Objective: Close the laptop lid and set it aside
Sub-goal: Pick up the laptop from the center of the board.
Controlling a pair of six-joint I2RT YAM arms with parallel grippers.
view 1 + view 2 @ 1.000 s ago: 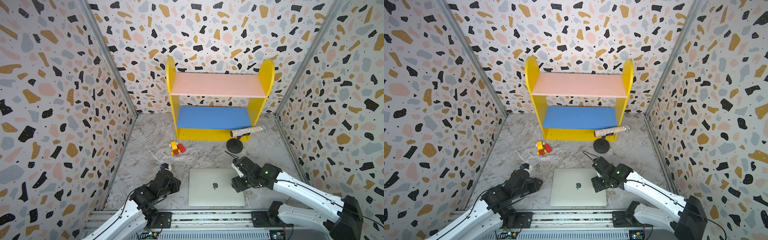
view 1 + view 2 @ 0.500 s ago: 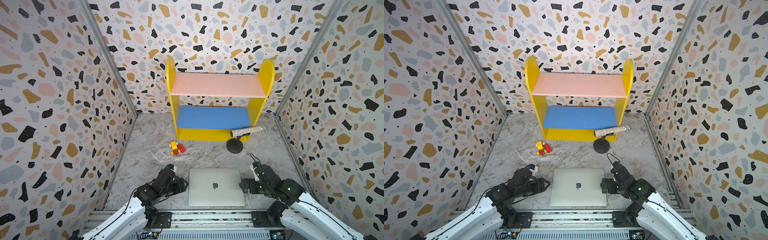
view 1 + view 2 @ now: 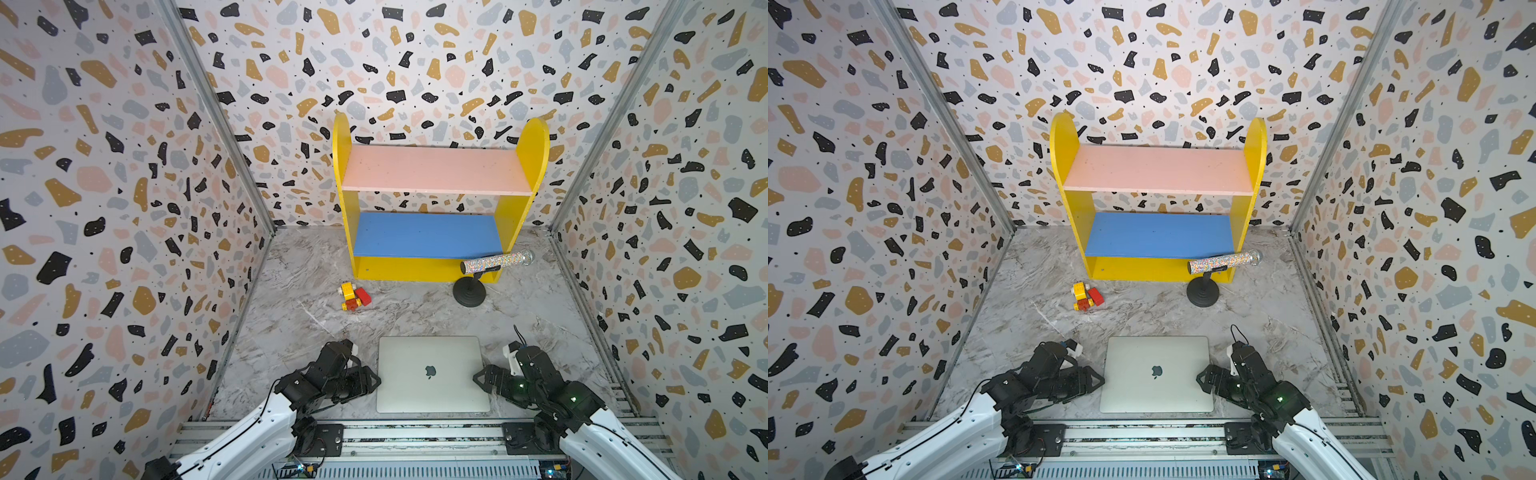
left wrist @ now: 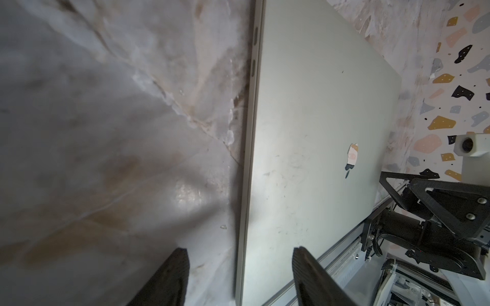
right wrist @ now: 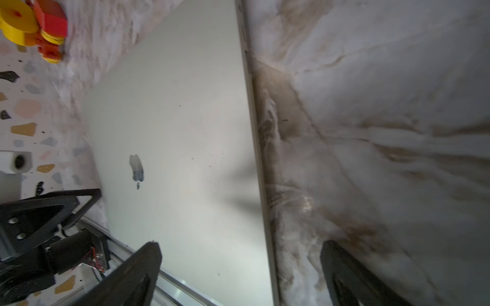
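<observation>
Top views: both show a grey marble table (image 3: pixel 291 316).
Shelf: yellow wooden shelf (image 3: pixel 536 153) with pink and blue boards, far middle.
Laptop: thin silver-grey metal laptop (image 3: pixel 432 392) lies flat, near middle.
Lid: flat silver laptop lid (image 3: pixel 432 353) is shut, apple logo up.
Left gripper: black left gripper (image 3: pixel 374 380) just beside the laptop's left edge, fingers apart, holding nothing.
Right gripper: black right gripper (image 3: pixel 478 376) just beside its right edge, fingers wide apart, holding nothing.
Microphone: sparkly microphone (image 3: pixel 494 262) on a black stand, far right.
Toy: small red and yellow block toy (image 3: pixel 353 296), left of the microphone.
</observation>
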